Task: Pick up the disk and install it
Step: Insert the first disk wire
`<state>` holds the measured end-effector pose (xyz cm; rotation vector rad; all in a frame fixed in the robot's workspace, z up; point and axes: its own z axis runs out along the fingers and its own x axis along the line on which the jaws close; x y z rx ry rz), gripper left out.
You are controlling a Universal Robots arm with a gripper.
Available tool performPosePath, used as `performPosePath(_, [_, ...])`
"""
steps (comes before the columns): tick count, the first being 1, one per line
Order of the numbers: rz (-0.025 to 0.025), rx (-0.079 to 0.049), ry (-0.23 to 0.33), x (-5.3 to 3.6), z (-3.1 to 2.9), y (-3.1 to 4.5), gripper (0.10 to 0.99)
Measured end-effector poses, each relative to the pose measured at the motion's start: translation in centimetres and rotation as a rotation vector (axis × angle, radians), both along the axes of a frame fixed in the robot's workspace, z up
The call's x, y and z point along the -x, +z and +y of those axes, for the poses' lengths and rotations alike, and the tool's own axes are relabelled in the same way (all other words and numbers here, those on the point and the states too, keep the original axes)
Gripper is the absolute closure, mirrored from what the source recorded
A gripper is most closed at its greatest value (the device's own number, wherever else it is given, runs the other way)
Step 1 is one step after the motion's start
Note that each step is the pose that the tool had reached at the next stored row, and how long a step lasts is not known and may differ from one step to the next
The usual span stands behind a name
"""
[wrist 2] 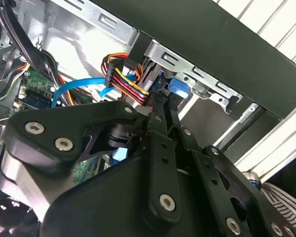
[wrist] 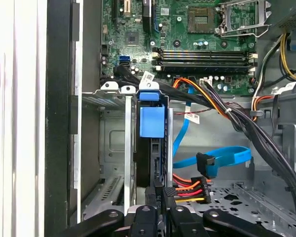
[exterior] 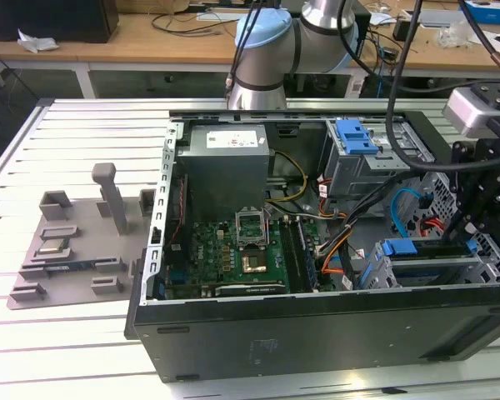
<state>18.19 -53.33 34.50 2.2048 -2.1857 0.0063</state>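
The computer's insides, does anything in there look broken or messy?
Nothing looks broken. The disk stands upright in the metal drive cage, with the gripper at its end. The loose blue cable and the coloured wires lie beside it on the case floor, unplugged but undamaged.

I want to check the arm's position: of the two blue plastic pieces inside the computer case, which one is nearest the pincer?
The lower blue piece, on the drive cage by the case's front wall. The other blue piece sits farther back, near the grey power box.
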Motion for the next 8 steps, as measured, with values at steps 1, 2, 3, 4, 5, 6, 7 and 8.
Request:
performPosePath(1, [0.0, 0.0, 0.0, 0.01, 0.01, -0.08, 0.918])
performPosePath(2, [0.0, -0.001, 0.0, 0.02, 0.02, -0.12, 0.918])
performPosePath(3, [0.0, -0.001, 0.0, 0.04, 0.04, -0.14, 0.918])
performPosePath(4, [0.0, -0.002, 0.0, 0.08, 0.06, -0.16, 0.918])
performPosePath(5, [0.0, -0.003, 0.0, 0.15, 0.06, -0.18, 0.918])
performPosePath(6, [0.0, -0.004, 0.0, 0.21, 0.07, -0.17, 0.918])
performPosePath(7, [0.0, -0.004, 0.0, 0.28, 0.07, -0.18, 0.918])
performPosePath(8, [-0.0001, -0.005, -0.001, 0.3, 0.08, -0.2, 0.918])
